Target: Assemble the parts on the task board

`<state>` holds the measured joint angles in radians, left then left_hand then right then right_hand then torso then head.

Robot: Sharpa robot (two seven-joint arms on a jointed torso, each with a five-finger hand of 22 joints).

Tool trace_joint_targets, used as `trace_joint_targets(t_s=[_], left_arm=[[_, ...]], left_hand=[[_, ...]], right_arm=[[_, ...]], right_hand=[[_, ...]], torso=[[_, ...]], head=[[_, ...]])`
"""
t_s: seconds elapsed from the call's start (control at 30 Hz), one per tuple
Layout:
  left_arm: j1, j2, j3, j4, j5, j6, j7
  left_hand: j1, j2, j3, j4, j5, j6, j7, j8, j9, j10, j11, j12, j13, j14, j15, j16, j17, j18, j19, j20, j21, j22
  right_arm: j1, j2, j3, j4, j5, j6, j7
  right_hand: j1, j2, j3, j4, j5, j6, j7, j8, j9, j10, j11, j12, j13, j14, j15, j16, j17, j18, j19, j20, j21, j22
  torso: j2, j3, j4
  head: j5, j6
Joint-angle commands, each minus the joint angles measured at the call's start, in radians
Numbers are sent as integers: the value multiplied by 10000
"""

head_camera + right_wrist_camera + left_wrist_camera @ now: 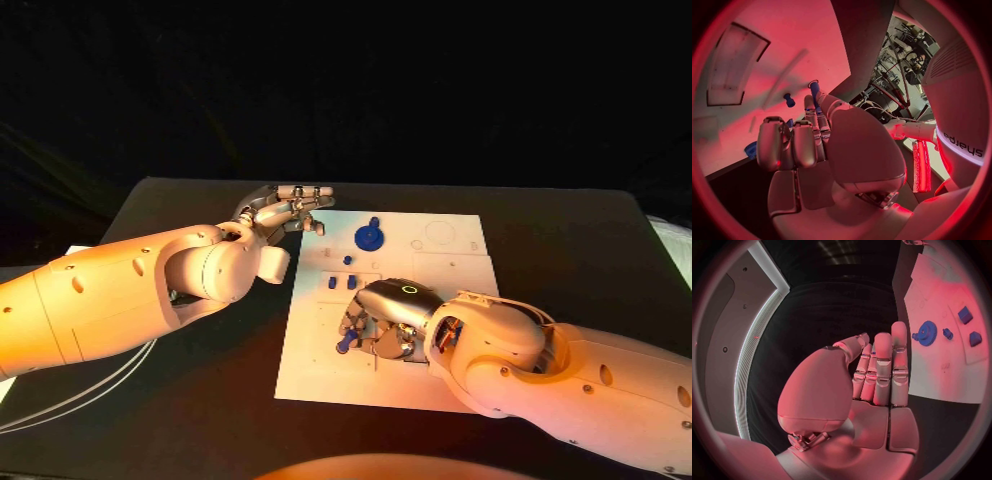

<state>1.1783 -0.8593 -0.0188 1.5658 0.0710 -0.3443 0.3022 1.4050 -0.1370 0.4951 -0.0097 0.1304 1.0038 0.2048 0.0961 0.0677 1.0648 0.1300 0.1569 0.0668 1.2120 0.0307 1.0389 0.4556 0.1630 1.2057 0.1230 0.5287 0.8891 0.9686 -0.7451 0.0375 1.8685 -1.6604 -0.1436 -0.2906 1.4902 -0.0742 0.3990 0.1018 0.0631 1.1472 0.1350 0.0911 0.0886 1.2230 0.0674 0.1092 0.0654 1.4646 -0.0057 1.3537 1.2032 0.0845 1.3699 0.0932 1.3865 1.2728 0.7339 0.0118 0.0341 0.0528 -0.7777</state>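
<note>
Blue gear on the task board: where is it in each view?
Head view: blue gear lies on the far part of the task board, just beyond the left robot hand.
Left wrist view: gear on the board, beside that hand's fingertips.
Right wrist view: cannot tell.
Shared landmark: the white board.

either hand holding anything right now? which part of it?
Right hand pinches a small blue part by its lower end, fingertips around it. Left hand holds nothing, fingers straight.
</note>
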Motion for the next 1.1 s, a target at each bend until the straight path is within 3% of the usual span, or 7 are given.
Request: trace_joint_targets(t_s=[0.03,0.33,0.83,0.97,1.07,1.1], left_arm=[[-4,15,6,9,-37,197,42],[-6,3,6,17,-37,207,31],[-7,5,6,18,-37,212,26],[-7,3,6,24,-37,211,25],[-7,-4,6,24,-37,205,20],[-7,-6,6,24,-37,205,19]], left_hand=[[-70,-3,-18,-22,-13,-96,-1,10,-6,-70,-5,41,-6,-80,7,34,-14,171,-45,-5,-11,16],[-70,-3,-18,-22,-13,-96,-1,10,-6,-70,-5,41,-6,-80,7,34,-14,171,-45,-5,-11,16],[-80,4,-26,-34,-15,-112,3,22,-4,-93,-1,66,-4,-87,10,46,-23,174,-51,1,-9,18],[-80,4,-26,-34,-15,-112,3,22,-4,-93,-1,66,-4,-87,10,46,-23,174,-51,1,-9,18],[-80,4,-26,-34,-15,-112,3,22,-4,-93,-1,66,-4,-87,10,46,-23,174,-51,1,-9,18],[-80,4,-26,-34,-15,-112,3,22,-4,-93,-1,66,-4,-87,10,46,-23,174,-51,1,-9,18]], right_arm=[[-15,37,-3,-25,-147,478,26],[-16,110,-19,-128,-411,742,-197],[-26,417,-148,-279,-719,847,-297],[-26,442,-164,-346,-618,850,-260],[-26,459,-175,-383,-479,818,-167],[-26,466,-178,-392,-451,791,-136]], right_hand=[[26,3,71,15,59,77,-19,14,18,49,3,-56,7,416,-55,-46,-17,-142,16,27,19,-22],[7,-3,72,17,60,76,-17,11,19,51,7,-65,8,416,-52,-46,-18,-142,15,29,19,-22],[-190,-94,78,33,62,-46,21,-84,-3,-51,55,-215,-6,405,-12,-72,-70,-133,-23,59,1,-55],[-486,-292,31,128,245,-458,175,-295,-103,-460,206,-447,-38,386,115,-114,-149,-118,-95,143,-51,-139],[-902,-679,-284,257,803,-1152,330,-306,-238,-1368,396,-464,-41,306,295,-286,-422,-43,-334,299,-271,-475],[-992,-745,-425,271,870,-1297,313,-303,-241,-1597,428,-452,-33,283,306,-340,-507,-20,-389,333,-327,-556]], torso=[[-3,1,-2],[3,-8,-3],[-10,-8,-5],[-7,-7,-4],[-4,-4,-6],[-5,-5,-4]], head=[[15,-16],[25,-53],[12,-63],[15,-65],[19,-69],[13,-70]])
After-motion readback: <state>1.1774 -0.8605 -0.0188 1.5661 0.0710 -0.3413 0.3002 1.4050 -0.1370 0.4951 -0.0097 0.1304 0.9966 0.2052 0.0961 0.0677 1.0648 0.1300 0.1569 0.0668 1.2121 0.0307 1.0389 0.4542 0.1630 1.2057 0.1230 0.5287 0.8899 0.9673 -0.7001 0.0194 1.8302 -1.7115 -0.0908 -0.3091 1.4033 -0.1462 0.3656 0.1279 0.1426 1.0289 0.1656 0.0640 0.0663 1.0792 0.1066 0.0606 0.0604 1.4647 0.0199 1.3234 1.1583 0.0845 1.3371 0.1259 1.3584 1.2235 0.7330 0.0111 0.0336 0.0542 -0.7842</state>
